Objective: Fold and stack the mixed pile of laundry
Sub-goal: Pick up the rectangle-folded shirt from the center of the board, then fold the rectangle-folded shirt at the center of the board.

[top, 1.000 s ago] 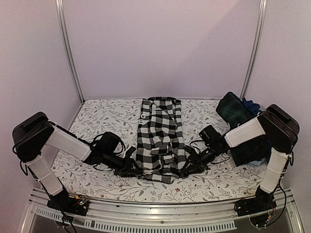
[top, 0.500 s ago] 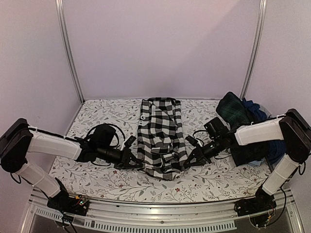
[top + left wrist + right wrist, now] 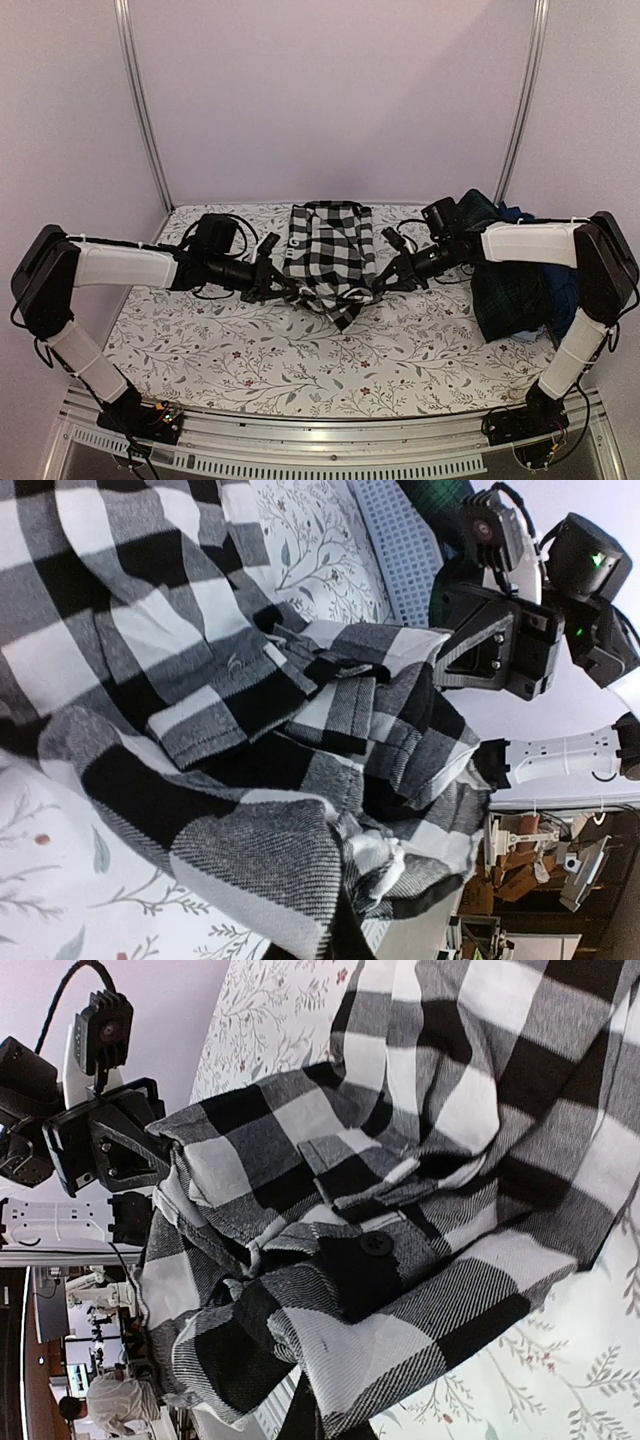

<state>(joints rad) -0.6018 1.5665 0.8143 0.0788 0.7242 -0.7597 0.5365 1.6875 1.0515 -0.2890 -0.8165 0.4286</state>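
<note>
**A:** Since a second ago both arms have stretched out from their bases. The near hem of the black-and-white checked shirt (image 3: 330, 250) has come up off the cloth and moved toward the back.

**B:** Which arm has it?

**A:** Both. The left gripper (image 3: 288, 290) is clamped on the hem's left corner and the right gripper (image 3: 380, 284) on its right corner. The hem sags between them.

**B:** And the fold?

**A:** The shirt's long axis runs from the arms toward the back wall. Its collar end lies flat beyond the fingertips, about equally near each arm, so I judge the hem should travel straight ahead.

**B:** Around it?

**A:** The dark green plaid garment (image 3: 505, 275) is heaped at the right, apart from the shirt. The shirt lies on the floral-printed table covering (image 3: 300, 365). Pale walls and two metal uprights (image 3: 140, 110) enclose the cell.
</note>
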